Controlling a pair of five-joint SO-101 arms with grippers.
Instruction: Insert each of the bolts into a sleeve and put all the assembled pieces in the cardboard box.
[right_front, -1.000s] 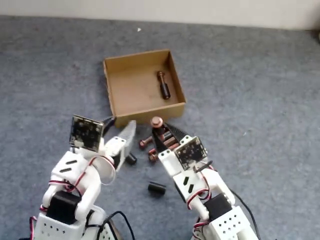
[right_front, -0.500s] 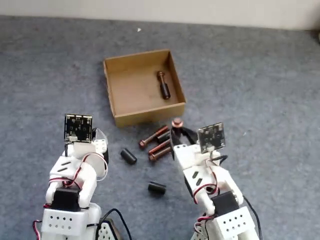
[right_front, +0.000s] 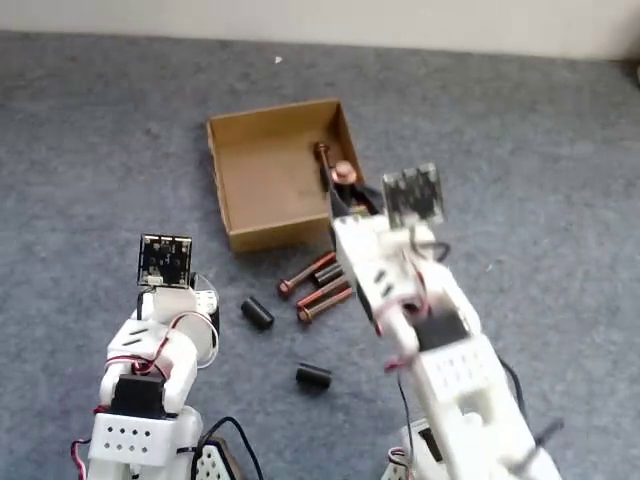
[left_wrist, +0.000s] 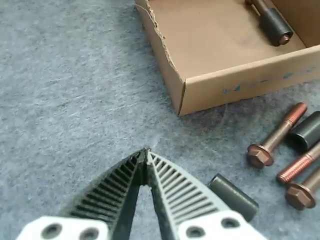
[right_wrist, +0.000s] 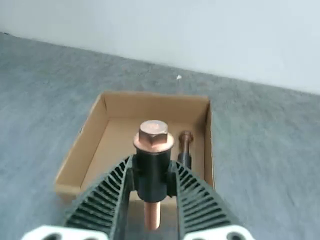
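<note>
Right gripper (right_wrist: 151, 174): clamped on the sleeved bolt (right_wrist: 152, 150), upright above the cardboard box (right_wrist: 85, 137).
Left gripper (left_wrist: 146, 156): fingers pressed together, empty.
Risk: may bounce out or lose its sleeve if released high.

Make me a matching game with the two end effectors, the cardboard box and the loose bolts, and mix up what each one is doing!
Things:
1. left end effector
2. right end effector
3. cardboard box
4. loose bolts

States:
A. shut on a sleeved bolt
B. has one assembled piece lying inside
C. shut with nothing in it
D. lying on the carpet without sleeves

Pairs: 1-C, 2-A, 3-B, 4-D
</note>
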